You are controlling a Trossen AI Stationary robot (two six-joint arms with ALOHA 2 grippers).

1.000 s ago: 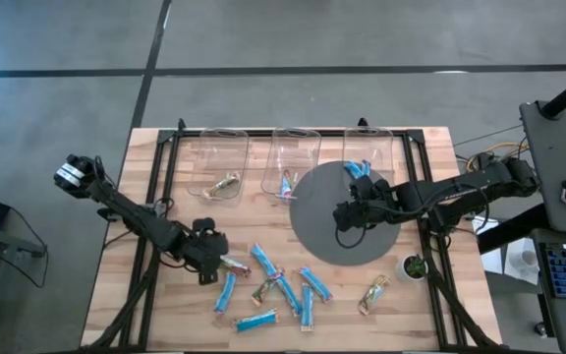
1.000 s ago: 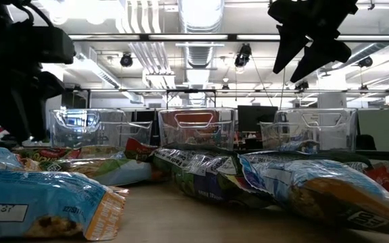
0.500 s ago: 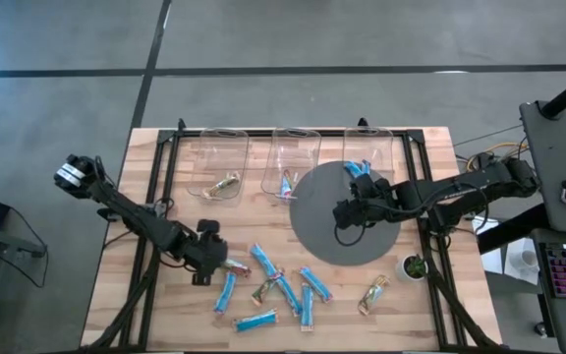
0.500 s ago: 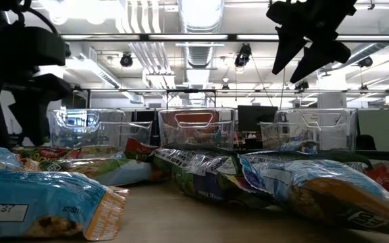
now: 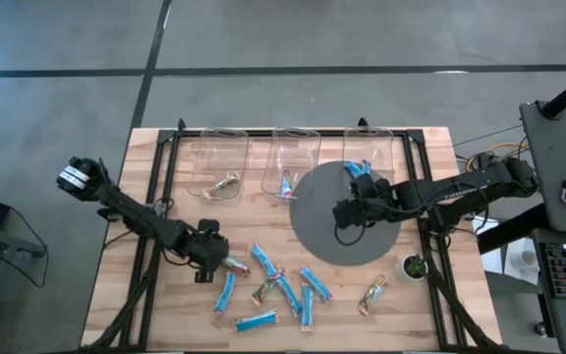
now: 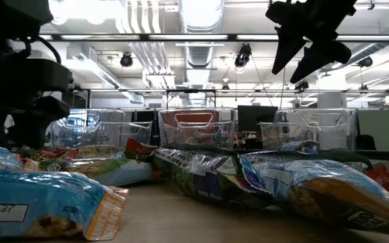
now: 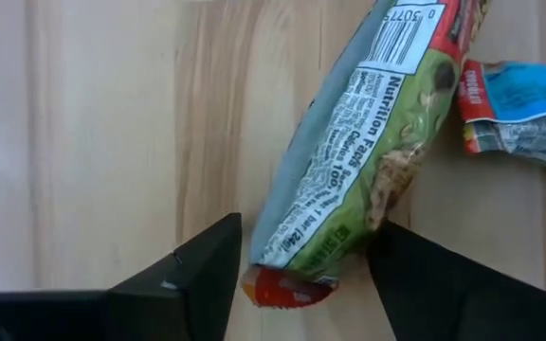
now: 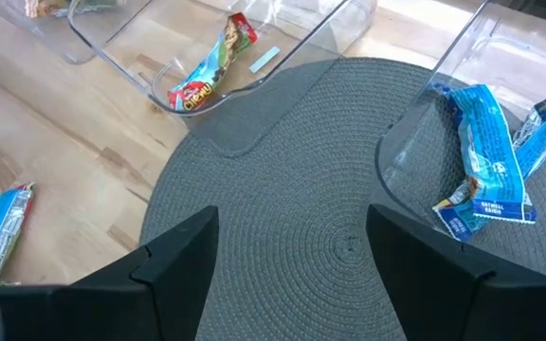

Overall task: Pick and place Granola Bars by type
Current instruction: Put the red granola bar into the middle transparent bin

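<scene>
The left gripper (image 7: 297, 260) sits low over the wooden table (image 5: 116, 285), its two dark fingers (image 7: 188, 275) spread, one on either side of the red-crimped end of a bar (image 7: 368, 152). The bar's wrapper is glossy green and grey with a white nutrition panel, and it lies flat on the pale wood grain; whether the fingers touch it cannot be told. Just beside its far end lies a bright blue bar (image 7: 524, 118).

In the high view that gripper (image 5: 207, 258) is at the near-left of the loose bars (image 5: 278, 290), roughly ten of them scattered across the table's near middle: about six blue ones, two of mixed red, green and tan, and one tan bar (image 5: 373, 293) lying apart to the right.

The right gripper (image 5: 347, 214) hangs above a round, dark grey woven mat (image 5: 327, 246), its fingers (image 8: 173, 256) spread and holding nothing.

Three clear plastic bins (image 5: 293, 157) with rounded corners stand in a row along the far edge. The left bin (image 5: 209, 157) holds one tan bar (image 5: 226, 184). The middle bin holds one red and blue bar (image 8: 211, 66). The right bin (image 8: 425, 133), which overlaps the mat's edge, holds two blue bars (image 8: 486, 161).
</scene>
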